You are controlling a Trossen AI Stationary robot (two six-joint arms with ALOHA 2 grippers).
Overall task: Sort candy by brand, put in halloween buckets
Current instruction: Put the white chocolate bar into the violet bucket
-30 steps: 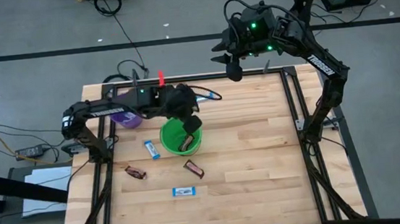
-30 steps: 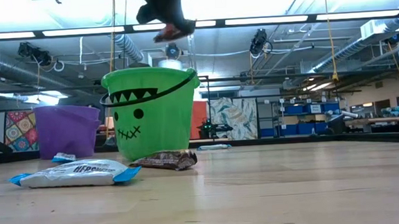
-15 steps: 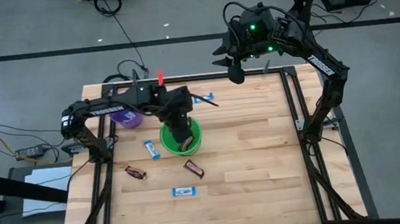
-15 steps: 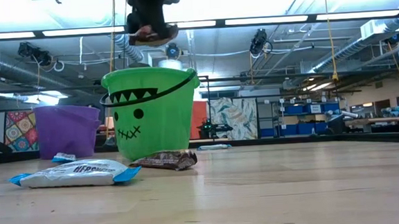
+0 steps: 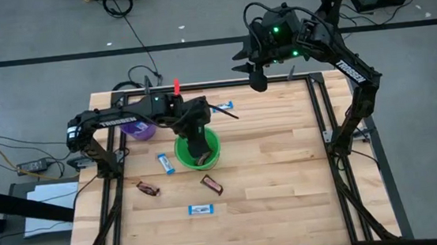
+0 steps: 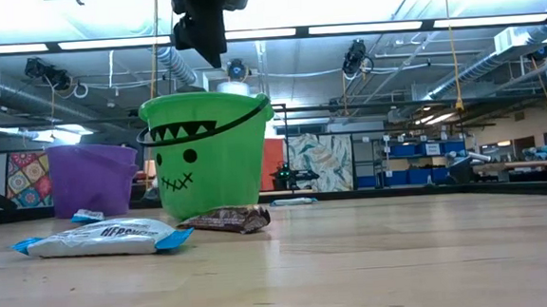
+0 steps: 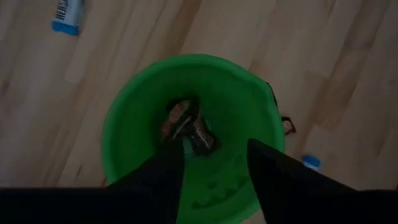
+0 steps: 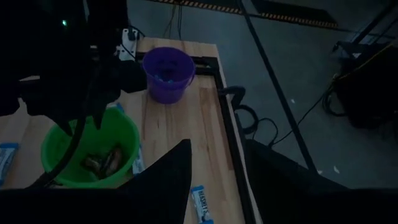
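My left gripper (image 5: 198, 142) hangs open and empty right above the green bucket (image 5: 181, 151), fingers pointing down into its mouth (image 7: 214, 149). Brown wrapped bars (image 7: 186, 124) lie on the bucket's bottom. The purple bucket (image 5: 138, 129) stands at the far left and holds blue candy (image 8: 163, 77). On the table lie blue-and-white bars (image 5: 165, 164) (image 5: 201, 210) (image 5: 225, 105) and brown bars (image 5: 147, 188) (image 5: 212, 185). My right gripper (image 5: 249, 66) waits open and raised beyond the table's far edge (image 8: 214, 171).
The green bucket (image 6: 207, 153) stands upright on the table with a blue bar (image 6: 103, 238) and a brown bar (image 6: 225, 219) lying in front of it. The right half of the wooden table (image 5: 285, 156) holds no objects. A metal frame (image 5: 317, 114) runs along the table's edges.
My left gripper has moved a little toward the table's left, from the bucket's right rim to over its middle, carrying a brown bar. It has let go of the bar, which no longer shows between its fingers and has dropped into the green bucket.
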